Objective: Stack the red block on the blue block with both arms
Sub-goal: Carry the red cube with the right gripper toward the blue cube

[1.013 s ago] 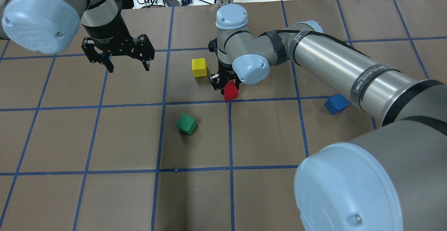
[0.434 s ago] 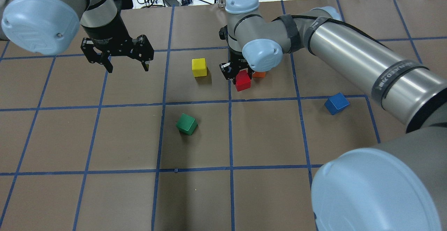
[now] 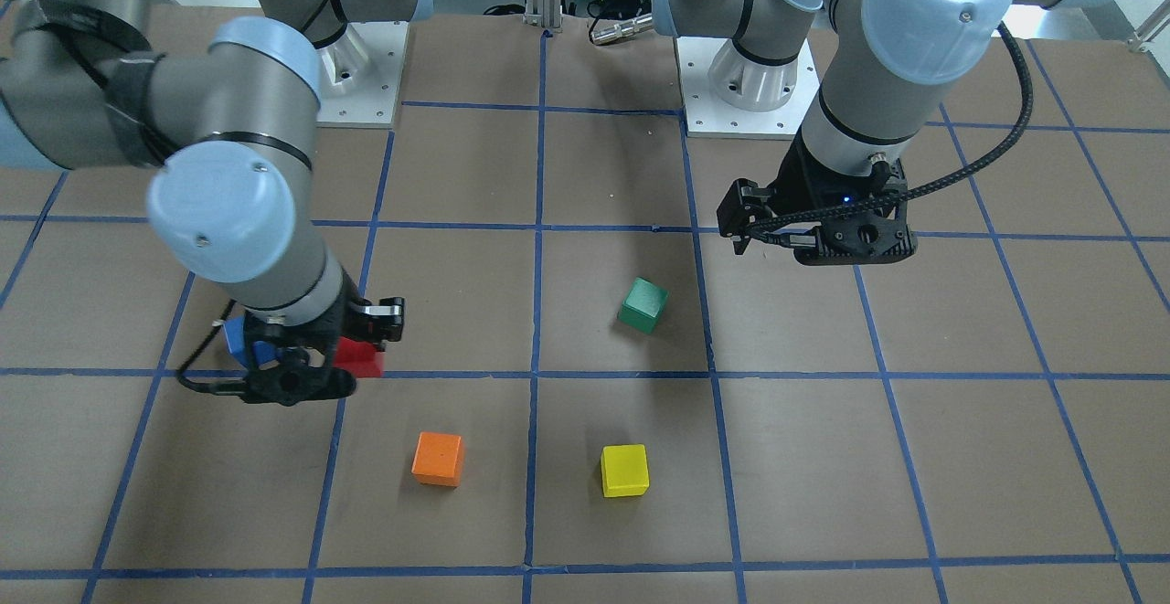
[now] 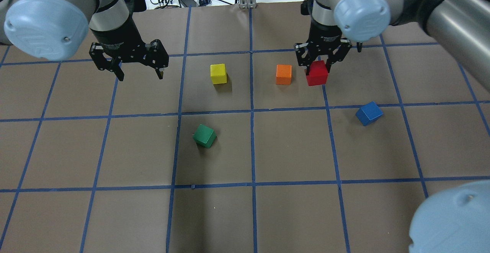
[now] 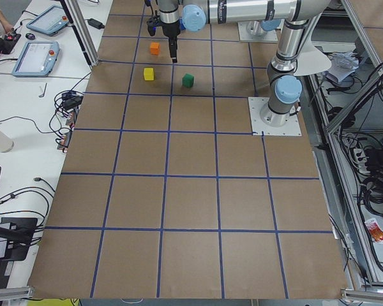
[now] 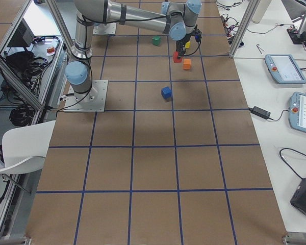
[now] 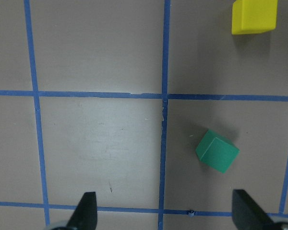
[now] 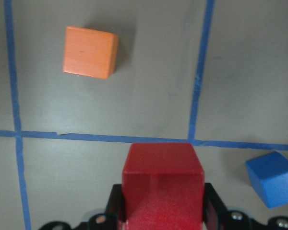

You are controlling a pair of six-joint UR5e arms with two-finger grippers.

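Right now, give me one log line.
right claw: shut on red block, aloft | left claw: open, empty | blue block: nothing on it

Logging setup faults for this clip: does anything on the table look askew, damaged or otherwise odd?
Nothing is damaged. Only the blue block and the green block sit turned against the tape grid, while the yellow block and orange block lie square to it. The red block is held by the right gripper.
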